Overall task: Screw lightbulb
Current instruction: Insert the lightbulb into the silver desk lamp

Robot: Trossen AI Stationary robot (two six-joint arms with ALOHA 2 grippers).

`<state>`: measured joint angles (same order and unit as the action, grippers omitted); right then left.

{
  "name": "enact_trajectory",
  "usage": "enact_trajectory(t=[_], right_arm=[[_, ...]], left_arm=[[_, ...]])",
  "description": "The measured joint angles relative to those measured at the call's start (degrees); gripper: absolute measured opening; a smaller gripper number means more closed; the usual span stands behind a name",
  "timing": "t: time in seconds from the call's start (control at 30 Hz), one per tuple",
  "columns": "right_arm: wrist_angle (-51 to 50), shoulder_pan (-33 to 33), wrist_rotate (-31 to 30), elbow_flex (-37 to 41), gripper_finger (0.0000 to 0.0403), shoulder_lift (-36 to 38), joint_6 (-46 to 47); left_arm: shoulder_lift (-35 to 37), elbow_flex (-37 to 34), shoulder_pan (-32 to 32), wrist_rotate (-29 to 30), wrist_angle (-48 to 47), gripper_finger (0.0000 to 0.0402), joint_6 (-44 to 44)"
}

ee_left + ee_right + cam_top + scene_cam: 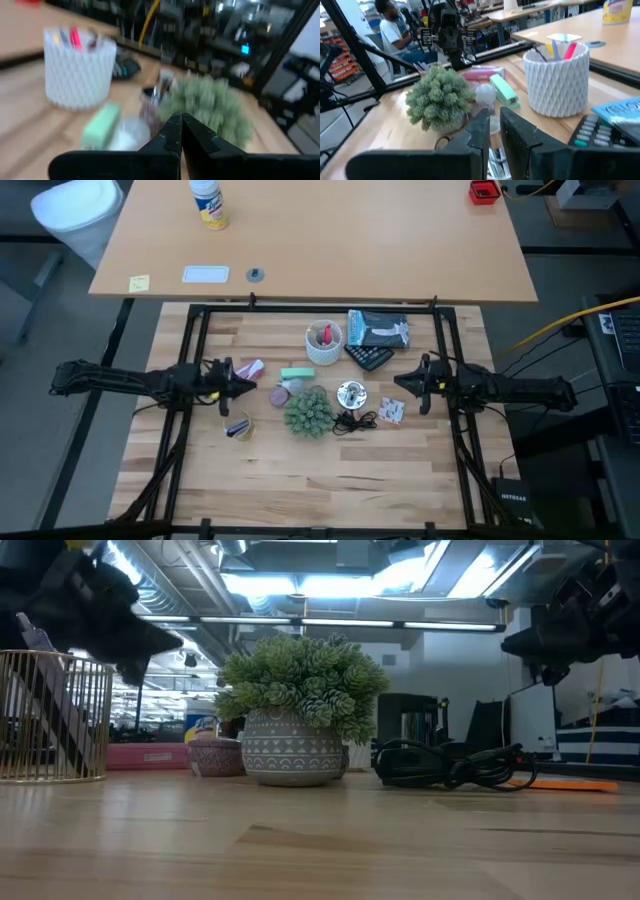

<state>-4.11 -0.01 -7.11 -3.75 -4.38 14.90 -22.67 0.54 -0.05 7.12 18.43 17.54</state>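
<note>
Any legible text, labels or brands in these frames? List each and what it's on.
"YELLO…", cut off: blue packet beside the calculator.
"NETGEAR", barely legible: black box off the table's corner.
Wipes canister label: too blurred.
Yellow sticky note: too small.

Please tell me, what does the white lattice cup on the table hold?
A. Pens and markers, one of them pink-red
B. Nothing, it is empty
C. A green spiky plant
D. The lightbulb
A: in the right wrist view the white lattice cup shows coloured pens standing in it, one pink-red, while the lightbulb lies apart on the table beside the green block.
</note>
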Motion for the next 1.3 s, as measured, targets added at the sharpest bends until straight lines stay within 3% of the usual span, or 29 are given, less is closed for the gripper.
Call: enact_trajectory(t=[0.17, 0.3, 0.4, 0.53, 0.7, 0.83, 1.03, 1.3], right_arm=[[3.3, 0.0, -1.5, -0.1, 0.0050, 0.0, 0.0], [6.1, 0.0, -2.5, -0.1, 0.0050, 0.0, 0.0], [7.3, 0.0, -2.9, -0.1, 0.0050, 0.0, 0.0], [7.4, 0.0, -3.0, -0.1, 0.0050, 0.0, 0.0], [7.4, 0.0, -3.0, -0.1, 0.0050, 0.0, -0.1], [7.4, 0.0, -3.0, -0.1, 0.0050, 0.0, -0.1], [7.1, 0.0, -3.0, -0.2, 0.0050, 0.0, -0.1], [7.0, 0.0, -3.0, -0.2, 0.0050, 0.0, -0.1]], left_arm=[[-1.3, 0.0, 0.0, 1.0, 10.5, 0.0000, -2.1], [-3.6, 0.0, 0.0, 5.6, 23.2, 0.0000, -5.0], [-5.6, 0.2, 0.0, 6.2, 34.5, 0.0000, -12.2], [-8.8, 3.1, 0.0, 6.2, 37.3, 0.0000, -20.7], [-15.9, 10.2, 0.5, 7.1, 30.3, 0.0011, -22.7], [-22.4, 17.2, 2.5, 10.7, 19.8, 0.0046, -22.6], [-29.6, 26.5, 5.9, 11.1, 2.9, 0.0104, -21.2], [-36.3, 31.4, 9.5, 8.9, -14.1, 0.0126, -15.9]])
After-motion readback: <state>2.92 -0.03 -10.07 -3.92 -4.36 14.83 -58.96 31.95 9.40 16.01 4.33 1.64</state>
